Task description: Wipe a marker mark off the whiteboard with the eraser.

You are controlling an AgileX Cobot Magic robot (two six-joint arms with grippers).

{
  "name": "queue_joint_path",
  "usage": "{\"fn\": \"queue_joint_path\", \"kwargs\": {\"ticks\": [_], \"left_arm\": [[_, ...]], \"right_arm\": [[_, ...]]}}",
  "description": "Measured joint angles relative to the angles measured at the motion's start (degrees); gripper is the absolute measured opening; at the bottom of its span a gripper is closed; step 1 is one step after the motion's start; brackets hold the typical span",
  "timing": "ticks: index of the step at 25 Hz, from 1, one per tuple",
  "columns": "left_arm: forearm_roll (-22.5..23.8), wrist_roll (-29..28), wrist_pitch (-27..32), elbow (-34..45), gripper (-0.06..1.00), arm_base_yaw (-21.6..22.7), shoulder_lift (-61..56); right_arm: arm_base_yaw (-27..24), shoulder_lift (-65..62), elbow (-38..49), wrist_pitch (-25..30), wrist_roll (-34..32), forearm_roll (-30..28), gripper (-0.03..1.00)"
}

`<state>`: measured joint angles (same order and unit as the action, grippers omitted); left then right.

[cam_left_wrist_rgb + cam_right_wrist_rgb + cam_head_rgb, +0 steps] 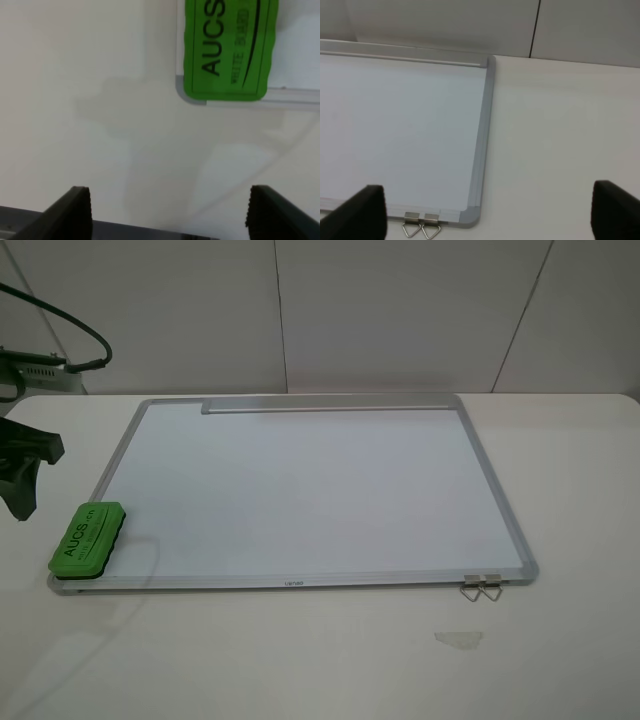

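The whiteboard [300,490] lies flat on the white table, its grey tray strip [330,405] along the far edge. No marker mark shows on its surface in any view. The green eraser [88,538] with black "AUCS" lettering rests on the board's near left corner, overlapping the frame. My left gripper [25,475] hangs open off the board's left side, apart from the eraser [225,47], and nothing is between its fingers [75,210]. In the right wrist view my right gripper [487,215] is open and empty, held high and back from the board.
Two metal hanger clips [482,587] stick out from the board's near right edge. A translucent tape scrap [458,639] lies on the table in front of them. A black cable [70,320] loops at the far left. A wall stands close behind the table.
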<state>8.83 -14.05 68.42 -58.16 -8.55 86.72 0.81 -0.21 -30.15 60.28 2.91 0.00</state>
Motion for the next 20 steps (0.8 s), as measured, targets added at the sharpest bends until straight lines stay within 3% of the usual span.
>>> {"fn": "queue_joint_path", "kwargs": {"ticks": [10,20], "left_arm": [[-3.8,3.5,0.2,9.5,0.65,0.1,-22.1],[-5.7,11.4,-2.7,22.4,0.65,0.1,-50.3]], "right_arm": [[0.0,0.0,0.0,0.0,0.0,0.0,0.82],[0.0,0.0,0.0,0.0,0.0,0.0,0.82]]}}
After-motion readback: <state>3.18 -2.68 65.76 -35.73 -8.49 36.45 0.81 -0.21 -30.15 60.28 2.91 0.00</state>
